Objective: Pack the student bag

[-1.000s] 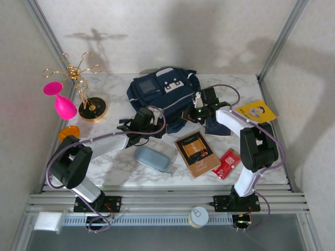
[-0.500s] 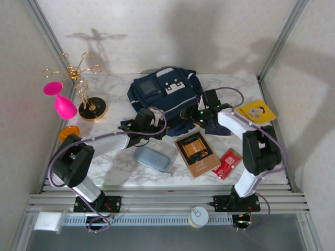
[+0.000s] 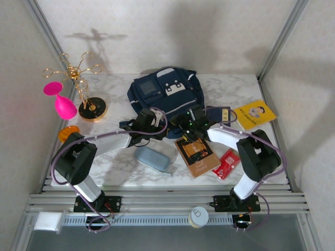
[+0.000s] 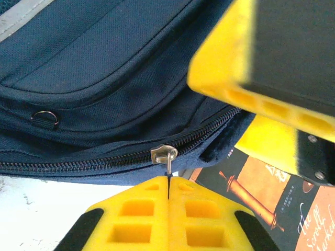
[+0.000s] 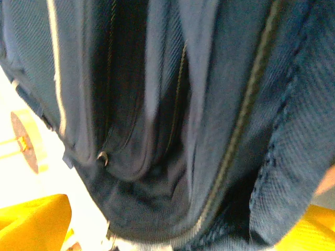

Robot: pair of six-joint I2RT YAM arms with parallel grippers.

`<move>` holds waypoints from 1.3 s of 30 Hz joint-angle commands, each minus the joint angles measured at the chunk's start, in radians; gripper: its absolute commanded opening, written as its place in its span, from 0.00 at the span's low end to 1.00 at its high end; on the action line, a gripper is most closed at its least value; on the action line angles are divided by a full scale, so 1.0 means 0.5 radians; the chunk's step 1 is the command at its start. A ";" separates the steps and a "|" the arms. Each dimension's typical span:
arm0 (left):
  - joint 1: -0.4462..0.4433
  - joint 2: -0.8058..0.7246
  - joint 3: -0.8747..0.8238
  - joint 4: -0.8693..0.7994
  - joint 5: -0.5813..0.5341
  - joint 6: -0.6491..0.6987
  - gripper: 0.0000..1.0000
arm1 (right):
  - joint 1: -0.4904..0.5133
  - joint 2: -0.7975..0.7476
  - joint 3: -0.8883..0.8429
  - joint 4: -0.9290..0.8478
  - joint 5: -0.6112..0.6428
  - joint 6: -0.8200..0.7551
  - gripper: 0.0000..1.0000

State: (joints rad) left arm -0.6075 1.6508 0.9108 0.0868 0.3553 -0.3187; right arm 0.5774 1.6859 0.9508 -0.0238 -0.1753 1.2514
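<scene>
The student bag (image 3: pixel 163 94), a navy backpack with white patches, lies at the back middle of the marble table. My left gripper (image 3: pixel 151 122) is at its near edge, its yellow fingers (image 4: pixel 141 214) shut on the metal zipper pull (image 4: pixel 168 166) under the slider (image 4: pixel 164 153). My right gripper (image 3: pixel 186 123) stands open just to the right, against the bag's near edge. In the right wrist view the bag's fabric and zipper line (image 5: pixel 235 130) are close between the yellow fingers (image 5: pixel 31 222). Both right fingers (image 4: pixel 246 68) also show in the left wrist view.
A brown book (image 3: pixel 197 152) lies under the right gripper, a red packet (image 3: pixel 226 163) beside it. A small navy booklet (image 3: pixel 218 114) and a yellow booklet (image 3: pixel 255 112) lie right of the bag. Grey-blue case (image 3: pixel 152 158) near front; gold stand (image 3: pixel 86 99) and pink goblet (image 3: pixel 63 104) at left.
My right gripper has opened and swung left from the bag's right side to its near edge, next to the left gripper. The left gripper has stayed shut at the zipper.
</scene>
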 commanded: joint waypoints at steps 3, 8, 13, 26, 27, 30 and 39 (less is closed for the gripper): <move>-0.009 0.043 0.038 0.018 0.007 -0.023 0.00 | 0.007 0.194 0.233 0.123 0.322 -0.004 0.70; 0.018 0.027 -0.006 0.011 -0.012 -0.063 0.00 | 0.053 0.256 0.388 0.129 0.263 -0.306 0.22; 0.109 -0.019 -0.116 0.001 -0.096 -0.088 0.00 | 0.047 0.090 0.406 0.011 0.196 -0.739 0.01; 0.369 -0.010 -0.100 -0.118 -0.347 0.072 0.00 | -0.321 -0.218 0.422 -0.414 -0.467 -1.474 0.00; 0.377 -0.012 -0.076 -0.133 -0.331 0.078 0.00 | -0.337 -0.232 0.405 -0.414 -0.493 -1.475 0.00; 0.322 -0.128 -0.137 -0.017 -0.150 0.085 0.00 | -0.341 -0.226 0.387 -0.378 -0.582 -1.449 0.00; 0.075 -0.365 -0.260 0.262 0.223 -0.200 0.30 | -0.343 -0.168 0.478 -0.382 -0.584 -1.408 0.00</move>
State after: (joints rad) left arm -0.5442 1.4960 0.8001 0.1398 0.3935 -0.3668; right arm 0.4026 1.6211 1.1278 -0.2573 -0.4084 0.5873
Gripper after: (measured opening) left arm 0.289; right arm 0.088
